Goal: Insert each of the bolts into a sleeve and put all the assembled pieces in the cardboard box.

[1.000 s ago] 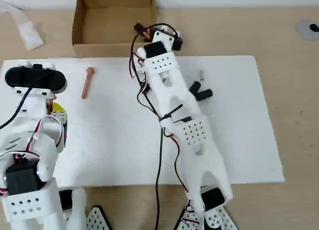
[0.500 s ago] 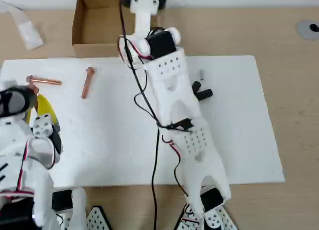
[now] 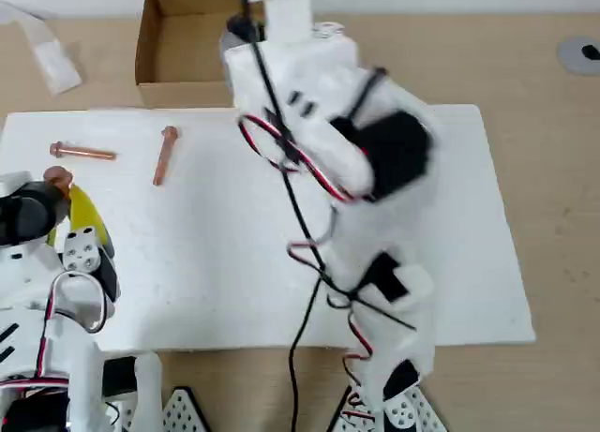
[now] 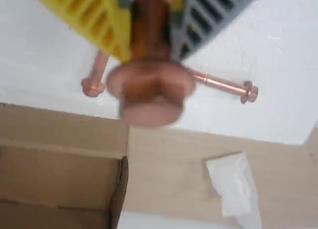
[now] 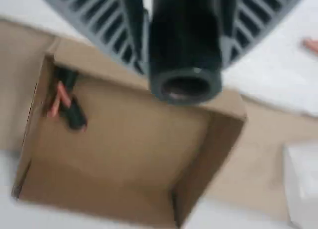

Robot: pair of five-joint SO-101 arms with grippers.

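While the left gripper (image 4: 150, 25) was clamped on a copper bolt (image 4: 150, 92), its yellow and grey fingers pressed to either side of the shank and the flanged head jutting past their tips, it hung over the white mat (image 3: 216, 263) near the left edge of the table (image 3: 544, 67). Beyond it on the mat lay the first loose bolt (image 3: 82, 152), running roughly parallel to the table's far edge. The second loose bolt (image 3: 165, 156) lay a little to the right, apart from the first, with its head towards the cardboard box (image 3: 150, 52). That box stood at the table's far edge, just past the mat. The right arm (image 3: 375, 170) stretched from the near edge across the mat to the box. There the right gripper (image 5: 185, 20) was closed on a black sleeve (image 5: 185, 55), its open bore showing, above the box's interior. Inside, two assembled pieces (image 5: 67, 102), dark sleeves with copper showing at their ends, lay against a wall near a corner. A paper scrap (image 3: 52, 62) lay near the far left corner of the table, apart from the box.
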